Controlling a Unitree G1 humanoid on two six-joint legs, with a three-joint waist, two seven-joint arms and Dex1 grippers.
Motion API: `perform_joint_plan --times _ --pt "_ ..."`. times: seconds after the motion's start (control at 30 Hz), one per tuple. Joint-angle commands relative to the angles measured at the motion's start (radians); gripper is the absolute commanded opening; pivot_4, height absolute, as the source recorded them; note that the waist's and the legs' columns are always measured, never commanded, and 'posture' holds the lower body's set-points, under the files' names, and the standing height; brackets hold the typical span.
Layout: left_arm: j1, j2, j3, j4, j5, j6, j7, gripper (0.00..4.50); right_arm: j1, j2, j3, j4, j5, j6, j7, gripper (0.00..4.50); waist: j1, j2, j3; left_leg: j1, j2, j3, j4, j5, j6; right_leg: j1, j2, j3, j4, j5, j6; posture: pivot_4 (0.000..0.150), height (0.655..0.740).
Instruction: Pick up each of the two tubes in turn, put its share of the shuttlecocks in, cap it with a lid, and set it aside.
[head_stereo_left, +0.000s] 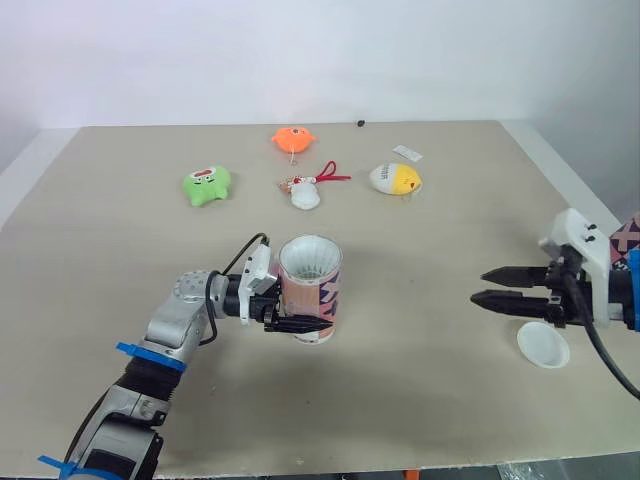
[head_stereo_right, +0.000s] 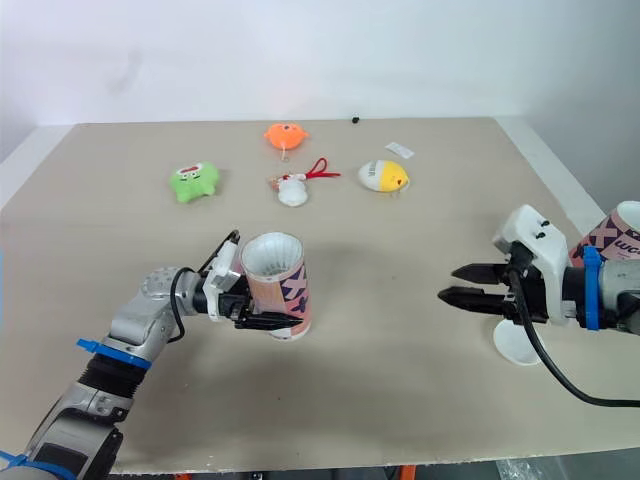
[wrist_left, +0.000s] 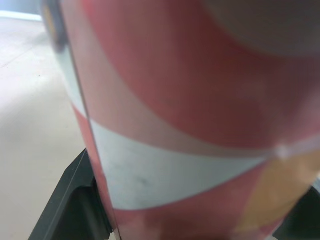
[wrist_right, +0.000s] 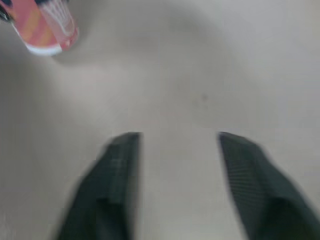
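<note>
Currently the pink patterned tube is standing upright near the middle of the counter, with its open top showing white inside. The left end effector is clamping its lower half. Well to the right, the right end effector is hovering with fingers apart, just beside a white lid lying flat. A second tube is showing behind that arm. A green toy, orange toy, yellow toy and keychain are sitting farther back.
</note>
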Motion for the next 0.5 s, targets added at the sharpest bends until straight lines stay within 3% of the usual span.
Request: perform_joint_plan --times 0.03,0.23,0.5 --pt "0.006 -0.001 -0.024 0.055 0.053 -0.118 -0.037 3.05 0.038 -0.032 -0.06 0.077 -0.053 -0.047 0.018 4.47 0.0 0.0 0.0 0.001 0.0 0.001 0.0 0.0 0.0 0.0 0.0 0.0 0.0 0.0 0.0 0.15 0.74" --pt "0.032 0.01 -0.067 0.12 0.134 -0.28 -0.07 3.05 0.1 -0.063 -0.056 0.24 -0.134 -0.126 0.052 4.47 0.003 0.0 -0.001 0.007 0.0 0.004 -0.001 0.0 0.0 0.004 0.0 0.004 0.0 0.001 0.001 0.15 0.74" --pt "0.056 -0.005 -0.066 0.118 0.13 -0.326 -0.049 3.05 0.056 -0.08 0.091 0.458 -0.246 -0.26 0.083 4.47 0.001 0.002 -0.001 0.02 0.0 0.005 -0.002 0.0 0.0 0.015 0.001 0.006 0.0 0.0 0.001 0.15 0.74"
